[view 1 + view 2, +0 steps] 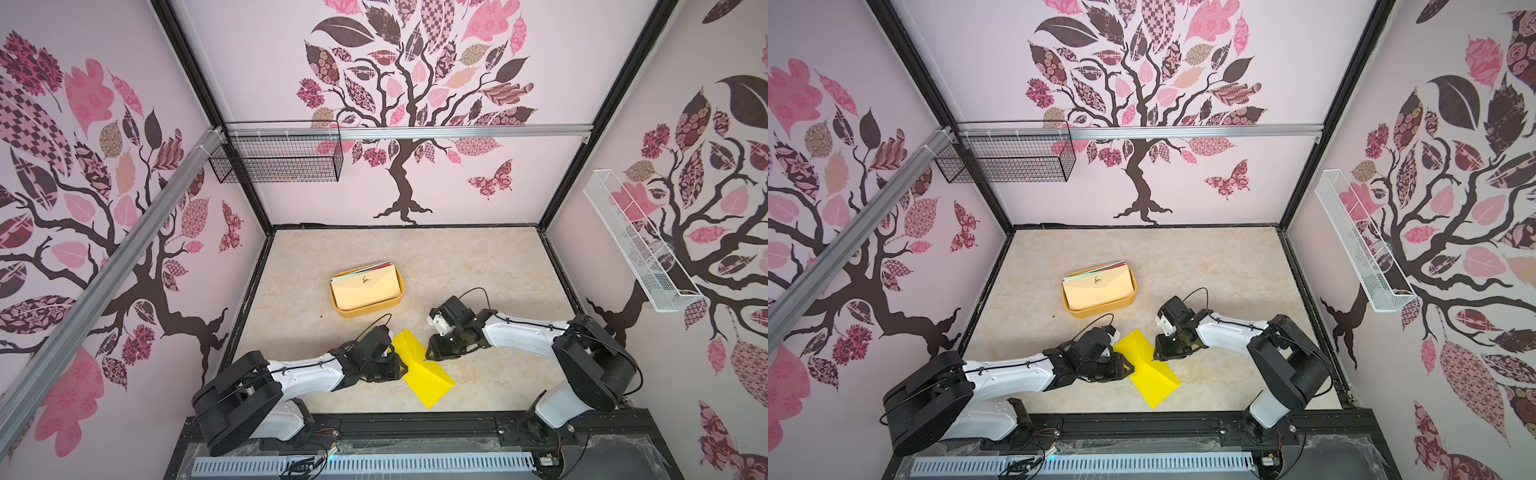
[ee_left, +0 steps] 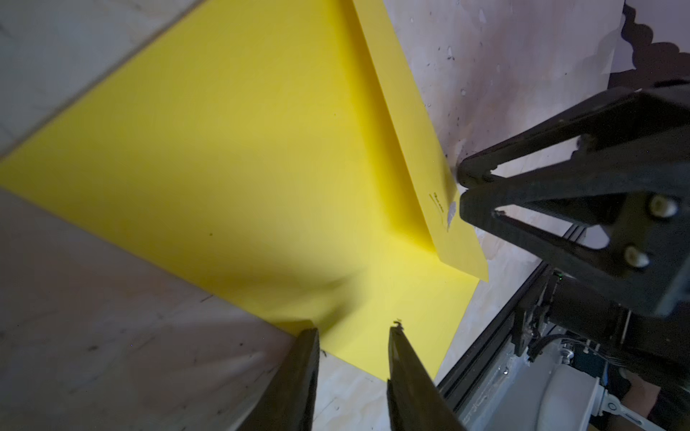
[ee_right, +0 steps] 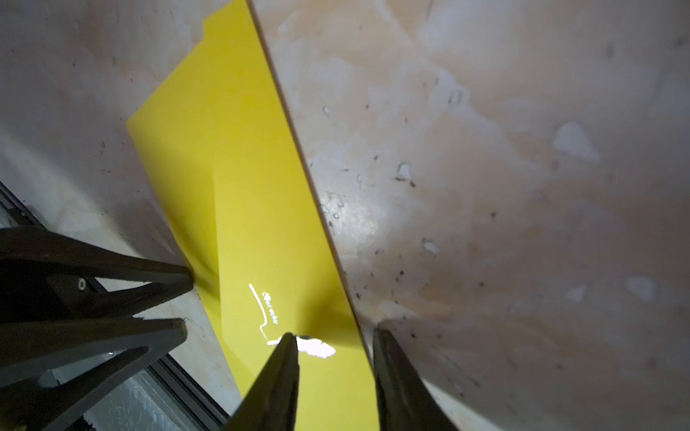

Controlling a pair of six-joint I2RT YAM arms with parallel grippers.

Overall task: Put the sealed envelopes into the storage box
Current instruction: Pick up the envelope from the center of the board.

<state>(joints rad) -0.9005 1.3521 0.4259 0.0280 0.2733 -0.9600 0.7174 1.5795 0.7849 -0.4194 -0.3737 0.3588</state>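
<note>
Yellow envelope (image 1: 430, 380): lies on the table (image 1: 478, 270) between the two arms, with its flap up.
Left pincer (image 2: 354, 332): fingers apart, at the envelope's edge.
Right pincer (image 3: 334, 336): one finger on each side of the flap tip; cannot tell if it squeezes.
Box (image 1: 361, 311): farther back, holds a pile, cream envelope (image 1: 365, 286) on top.

Left arm (image 1: 305, 374), right arm (image 1: 521, 332) — white shells, black joint housings, thin black cables (image 1: 376, 322) looped above wrists. Fingers (image 2: 410, 384) black, tapered — pale screws (image 2: 662, 206) at base.
</note>
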